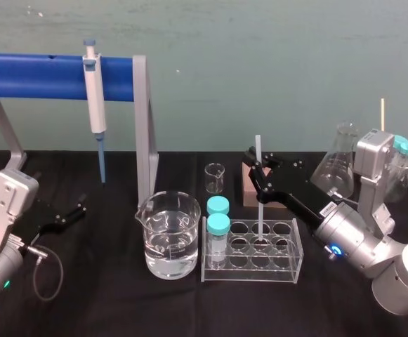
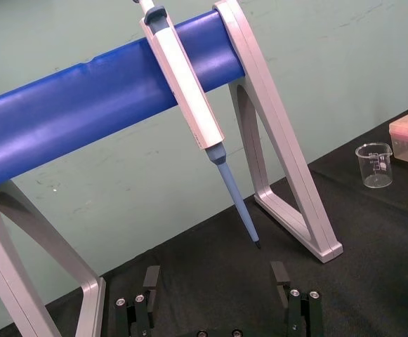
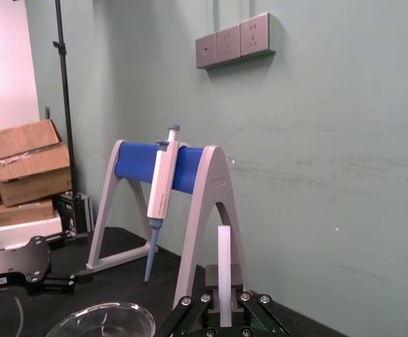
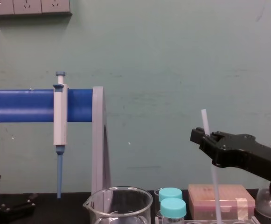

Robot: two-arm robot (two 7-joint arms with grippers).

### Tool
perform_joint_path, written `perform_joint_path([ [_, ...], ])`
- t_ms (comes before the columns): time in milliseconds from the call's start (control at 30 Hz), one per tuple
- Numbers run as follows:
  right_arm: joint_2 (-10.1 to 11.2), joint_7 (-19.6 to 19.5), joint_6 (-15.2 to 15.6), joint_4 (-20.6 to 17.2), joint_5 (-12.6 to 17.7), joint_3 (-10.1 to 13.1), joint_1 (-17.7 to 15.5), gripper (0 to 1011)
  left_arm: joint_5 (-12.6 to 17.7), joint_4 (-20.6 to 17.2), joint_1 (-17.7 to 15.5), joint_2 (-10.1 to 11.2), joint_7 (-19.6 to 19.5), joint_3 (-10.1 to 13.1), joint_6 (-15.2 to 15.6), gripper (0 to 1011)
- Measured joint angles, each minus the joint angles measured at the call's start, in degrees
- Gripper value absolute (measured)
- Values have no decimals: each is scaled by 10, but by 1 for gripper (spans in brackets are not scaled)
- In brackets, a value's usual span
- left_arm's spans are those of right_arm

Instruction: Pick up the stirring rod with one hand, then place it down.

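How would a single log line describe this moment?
right gripper: shut on stirring rod, upright over tube rack | left gripper: open, parked far left

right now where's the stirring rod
The stirring rod stands upright, clamped in the right gripper at centre-right of the head view, its lower end down in the clear tube rack just right of the water beaker.

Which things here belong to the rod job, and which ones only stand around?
In the job: stirring rod, upright; right gripper, shut on it.
Standing around: left gripper, open, parked; pipette on blue stand; water beaker; small beaker; tube rack; capped tubes; flask.
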Motion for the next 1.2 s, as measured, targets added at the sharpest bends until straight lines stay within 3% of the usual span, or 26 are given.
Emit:
perform_joint_path([
  [167, 0, 0, -5, -12, -5, 11, -2, 71, 0, 0, 0, 0, 0, 0, 0, 1000],
  [567, -6, -5, -22, -52, 15, 65, 24, 71, 0, 0, 0, 0, 0, 0, 0, 1000],
  [1200, -8, -10, -10, -46, 6, 73, 27, 71, 0, 0, 0, 0, 0, 0, 0, 1000],
])
